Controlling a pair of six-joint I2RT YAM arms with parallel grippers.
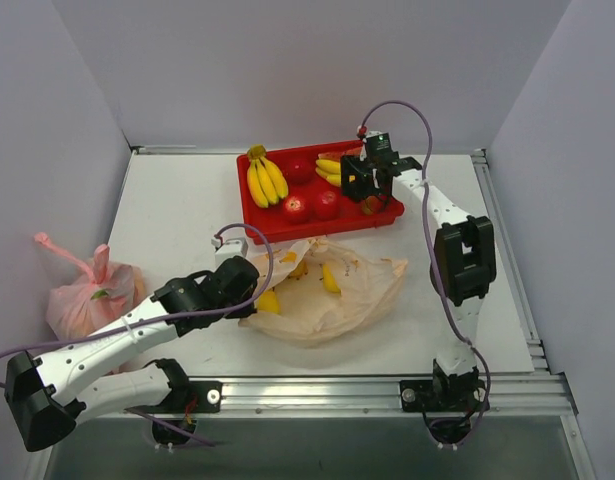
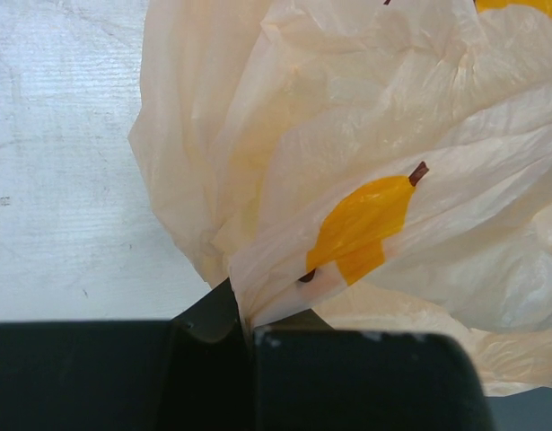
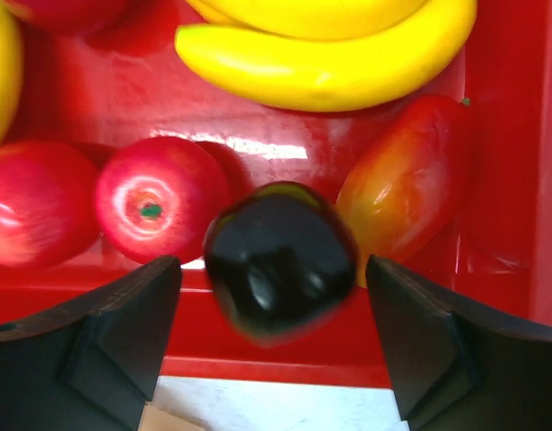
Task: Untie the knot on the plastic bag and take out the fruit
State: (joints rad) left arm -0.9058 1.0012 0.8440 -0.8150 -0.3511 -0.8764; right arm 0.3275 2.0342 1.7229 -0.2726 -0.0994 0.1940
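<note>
R claw (image 3: 272, 274), plum (image 3: 280, 260) between (wrist-only)

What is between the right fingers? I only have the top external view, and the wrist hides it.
Observer: A dark plum-like fruit. The right fingers stand open on either side of it, with a sliver of gap on each side.
Operator: Is it over the tray or the table?
Observer: Over the red tray, just inside its near wall, beside a red apple.
Operator: And do the left fingers have the bag?
Observer: Yes. The left fingers are shut on a gathered fold of the plastic bag, and the film fans out from the pinch.
</note>
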